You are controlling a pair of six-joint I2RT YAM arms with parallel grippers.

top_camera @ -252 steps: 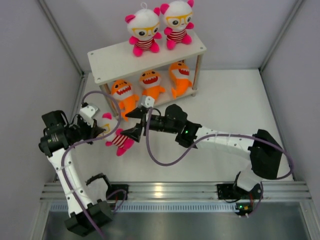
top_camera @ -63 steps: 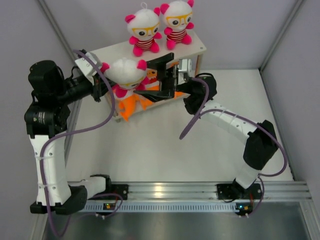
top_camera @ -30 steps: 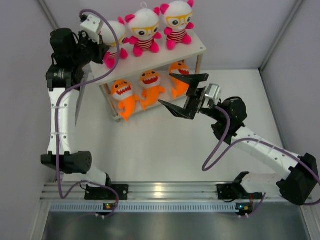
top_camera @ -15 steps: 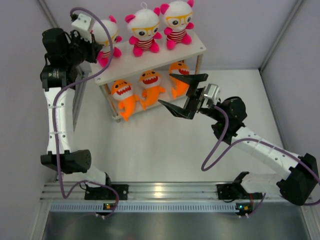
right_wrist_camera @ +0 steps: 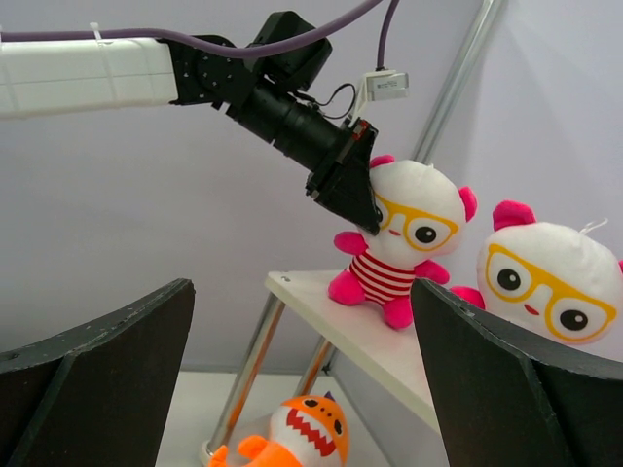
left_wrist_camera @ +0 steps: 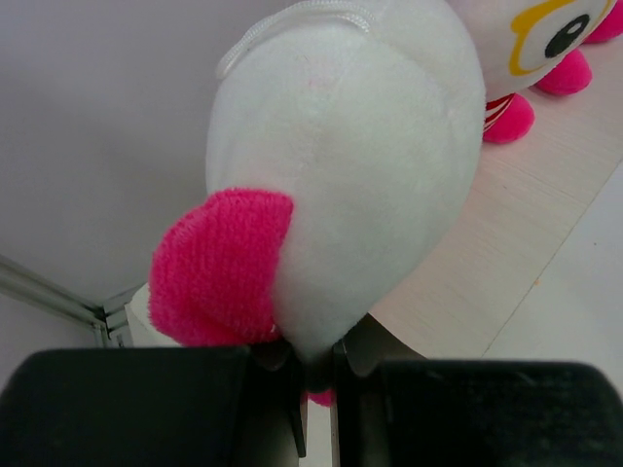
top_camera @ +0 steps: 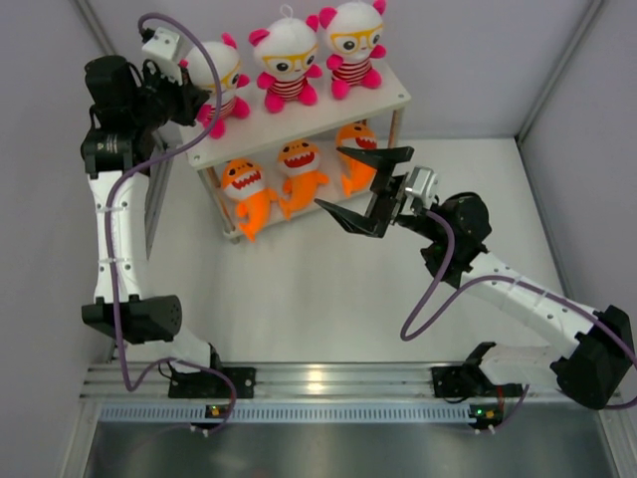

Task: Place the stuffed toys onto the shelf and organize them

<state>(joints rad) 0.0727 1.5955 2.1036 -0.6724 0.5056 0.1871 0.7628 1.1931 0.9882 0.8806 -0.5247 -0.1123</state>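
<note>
My left gripper [top_camera: 196,92] [left_wrist_camera: 313,377] is shut on the back of a white-headed doll [top_camera: 217,78] [left_wrist_camera: 350,165] [right_wrist_camera: 407,232]. That doll sits upright on the left end of the shelf's top board [top_camera: 328,108] [left_wrist_camera: 516,253] [right_wrist_camera: 362,333]. Two more dolls [top_camera: 287,62] [top_camera: 353,42] sit on that board to its right. Three orange sharks [top_camera: 244,191] [top_camera: 302,167] [top_camera: 360,151] stand on the lower tier. My right gripper [top_camera: 364,189] [right_wrist_camera: 302,288] hangs open in front of the shelf's right half, holding nothing.
Grey walls close the table at the back and on both sides. The left arm's purple cable [top_camera: 204,134] loops down past the shelf's left end. The white tabletop [top_camera: 328,289] stretches in front of the shelf.
My left gripper has lifted the doll and carried it onto the top board's left end. The right arm has moved up and aside.
</note>
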